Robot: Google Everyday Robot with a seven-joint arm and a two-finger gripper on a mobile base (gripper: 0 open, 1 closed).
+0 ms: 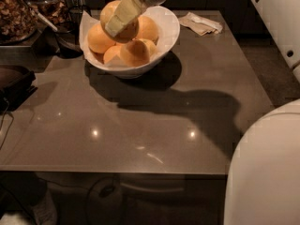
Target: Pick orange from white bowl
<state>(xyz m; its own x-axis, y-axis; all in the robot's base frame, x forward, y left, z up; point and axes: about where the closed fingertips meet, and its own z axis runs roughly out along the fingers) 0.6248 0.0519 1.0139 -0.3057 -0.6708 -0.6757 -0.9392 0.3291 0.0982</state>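
Observation:
The white bowl (168, 35) stands at the back of the grey table (154, 125) with several pale oranges in it. My gripper (121, 18) reaches down from the top edge over the bowl's left half. Its pale front finger (123, 14) lies across one orange (108, 12), which sits higher than the others and stands above the bowl's back rim. The gripper is shut on this orange; the far finger is hidden behind it. Other oranges (136, 52) lie below it in the bowl.
A crumpled napkin (201, 23) lies right of the bowl. Dark glass jars (14, 13) and a dark dish with a utensil (68, 41) stand at the back left. A dark object (14, 81) sits at the left edge. My white body (267, 172) fills the lower right.

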